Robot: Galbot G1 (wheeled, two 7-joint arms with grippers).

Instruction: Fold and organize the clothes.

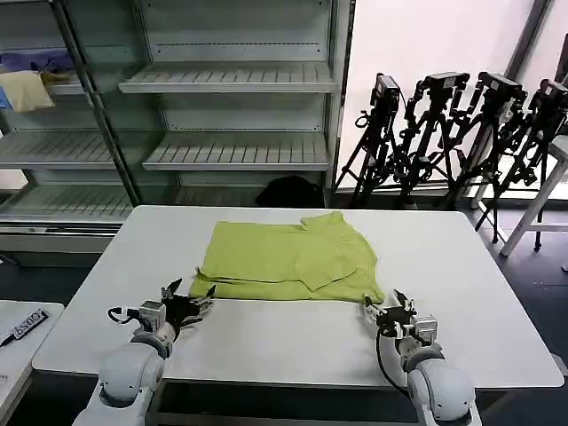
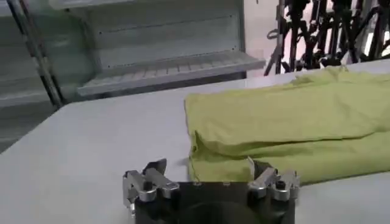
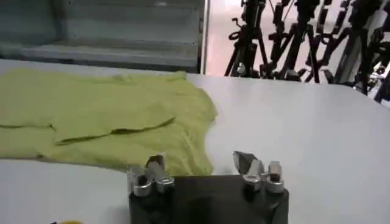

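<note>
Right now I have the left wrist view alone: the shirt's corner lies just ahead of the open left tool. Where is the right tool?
Observer: The right tool sits at the shirt's near right corner, opposite the left tool.
Operator: Open or shut?
Observer: Open. In the right wrist view the corner reaches up to its fingers; I cannot tell whether they touch.
Operator: Any other cloth around?
Observer: Yes, a pale yellow cloth and a blue-purple cloth lie on a shelf at far left, off the table.
</note>
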